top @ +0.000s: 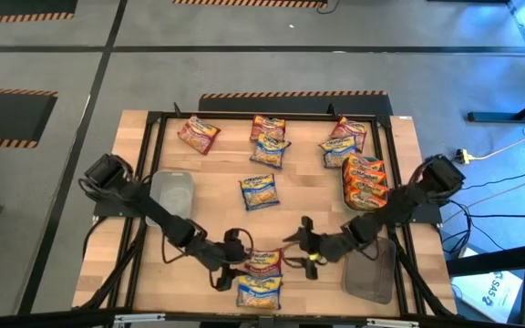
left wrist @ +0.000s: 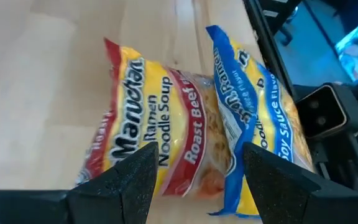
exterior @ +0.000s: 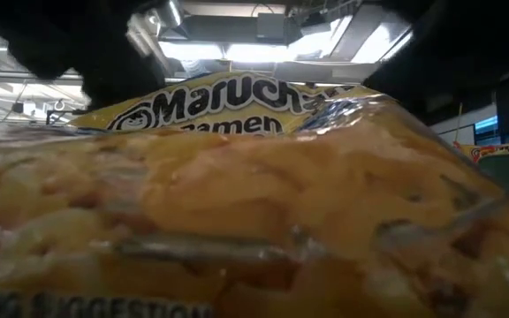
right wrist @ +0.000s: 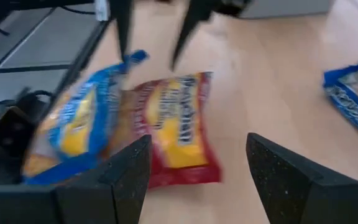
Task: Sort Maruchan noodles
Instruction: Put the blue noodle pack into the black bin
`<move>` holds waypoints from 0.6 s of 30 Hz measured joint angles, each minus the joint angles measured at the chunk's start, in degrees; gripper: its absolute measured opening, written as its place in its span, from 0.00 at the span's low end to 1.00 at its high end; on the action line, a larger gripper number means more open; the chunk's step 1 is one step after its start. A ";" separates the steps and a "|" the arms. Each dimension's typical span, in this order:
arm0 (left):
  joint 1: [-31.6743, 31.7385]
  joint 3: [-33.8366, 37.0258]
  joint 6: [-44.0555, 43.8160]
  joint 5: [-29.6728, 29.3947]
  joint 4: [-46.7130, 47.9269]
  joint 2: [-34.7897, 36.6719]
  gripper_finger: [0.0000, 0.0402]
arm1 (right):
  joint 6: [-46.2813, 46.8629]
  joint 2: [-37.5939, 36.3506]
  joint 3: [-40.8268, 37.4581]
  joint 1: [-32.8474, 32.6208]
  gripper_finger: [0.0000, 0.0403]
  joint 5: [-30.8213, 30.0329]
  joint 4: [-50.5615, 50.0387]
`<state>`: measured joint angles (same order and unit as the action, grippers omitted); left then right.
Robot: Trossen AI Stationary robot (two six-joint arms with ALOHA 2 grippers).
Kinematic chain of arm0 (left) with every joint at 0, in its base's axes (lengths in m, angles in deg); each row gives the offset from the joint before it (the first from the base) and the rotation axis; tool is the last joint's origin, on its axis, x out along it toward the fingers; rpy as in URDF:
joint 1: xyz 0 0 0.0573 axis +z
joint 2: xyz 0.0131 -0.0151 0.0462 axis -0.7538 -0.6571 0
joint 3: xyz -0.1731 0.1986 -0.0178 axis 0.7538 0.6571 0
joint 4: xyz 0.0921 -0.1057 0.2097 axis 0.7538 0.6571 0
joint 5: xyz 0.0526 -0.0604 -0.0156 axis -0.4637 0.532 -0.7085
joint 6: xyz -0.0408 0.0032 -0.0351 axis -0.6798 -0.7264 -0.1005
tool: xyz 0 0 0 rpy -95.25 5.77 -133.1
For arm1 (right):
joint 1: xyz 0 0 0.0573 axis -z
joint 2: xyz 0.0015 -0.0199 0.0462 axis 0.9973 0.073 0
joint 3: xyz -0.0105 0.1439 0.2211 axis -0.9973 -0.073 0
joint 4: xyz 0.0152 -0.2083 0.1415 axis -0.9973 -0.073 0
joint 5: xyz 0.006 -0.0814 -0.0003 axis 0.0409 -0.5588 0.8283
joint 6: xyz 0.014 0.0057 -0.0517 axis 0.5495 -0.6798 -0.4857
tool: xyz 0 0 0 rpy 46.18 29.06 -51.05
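the maroon packet (top: pixel 264 262) lies near the tabletop's front edge, touching the blue packet (top: pixel 259 292) beside it. both are light, crinkly and slippery, with brittle noodles inside, so pinch the block's middle gently. left gripper (top: pixel 232 257) and right gripper (top: pixel 301 244) flank the maroon one, fingers apart, holding nothing.

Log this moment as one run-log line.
left gripper: open, beside maroon packet | right gripper: open, opposite side | blue packet: touching maroon | held: nothing
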<state>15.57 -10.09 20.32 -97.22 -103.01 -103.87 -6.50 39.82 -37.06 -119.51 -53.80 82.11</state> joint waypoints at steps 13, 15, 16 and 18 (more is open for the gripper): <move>-0.44 -0.02 0.42 6.59 -5.87 -2.71 0.56 | -0.70 0.01 -0.02 -3.31 0.60 -7.45 1.23; -0.54 -0.02 0.45 5.49 -4.57 -2.71 0.56 | -0.70 0.01 -0.02 -3.38 0.60 -7.46 1.30; -0.51 -0.02 0.44 4.32 -3.57 -2.72 0.56 | -0.70 0.01 -0.02 -3.37 0.60 -7.47 1.33; -0.36 0.00 0.54 4.13 -2.38 -2.77 0.56 | -0.69 0.01 -0.02 -3.29 0.60 -7.47 1.33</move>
<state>15.21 -10.09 20.86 -93.09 -105.39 -106.63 -7.19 39.82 -37.08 -122.81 -61.27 83.44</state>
